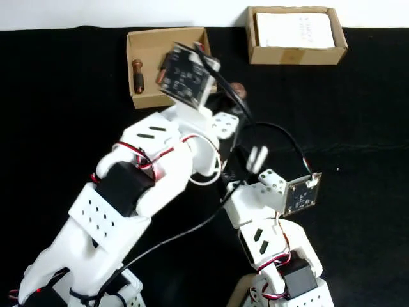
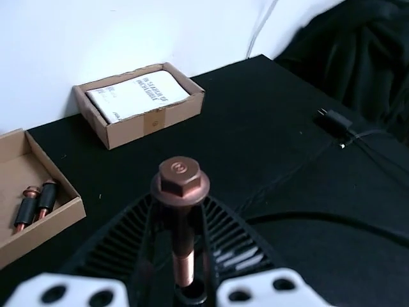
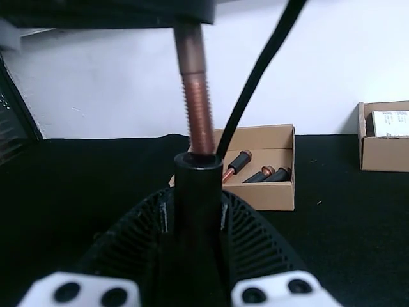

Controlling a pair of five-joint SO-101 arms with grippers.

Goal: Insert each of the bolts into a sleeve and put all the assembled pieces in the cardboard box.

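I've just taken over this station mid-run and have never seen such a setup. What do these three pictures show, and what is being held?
Two small white robot arms, the left arm and the right arm, sit on a black table. The high view looks down on both. Each other picture comes from a camera on one arm's wrist, looking along its gripper. The left gripper is shut on a copper bolt, hex head toward its camera. The right gripper is shut on a black sleeve, with the bolt's threaded end in the sleeve's top. A cardboard box holds bolt-and-sleeve pieces. A second box holds white paper.
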